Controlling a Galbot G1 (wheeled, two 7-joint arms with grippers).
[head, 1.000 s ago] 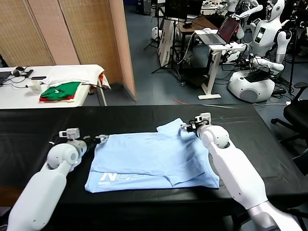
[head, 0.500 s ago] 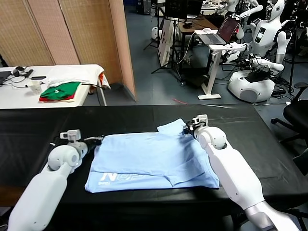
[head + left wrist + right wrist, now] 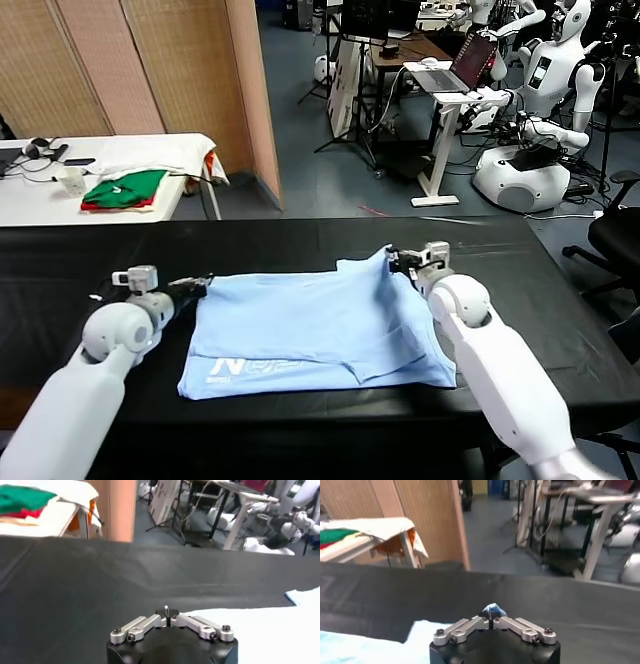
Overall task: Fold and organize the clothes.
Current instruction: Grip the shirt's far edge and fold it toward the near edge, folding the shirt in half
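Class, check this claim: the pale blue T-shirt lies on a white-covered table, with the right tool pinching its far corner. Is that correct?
Not quite. The table is covered in black, not white, as the head view shows. The rest holds: the right tool pinches a far corner of the T-shirt.

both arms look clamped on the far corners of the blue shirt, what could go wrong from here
1. The right gripper has only a small tuft of the T-shirt in its jaws, seen in the right wrist view; it may slip out when lifted.
2. No cloth shows in the shut jaws of the left gripper; it may have missed the edge, so the fold could go lopsided.
3. The near hem lies close to the black table edge and could slide off.
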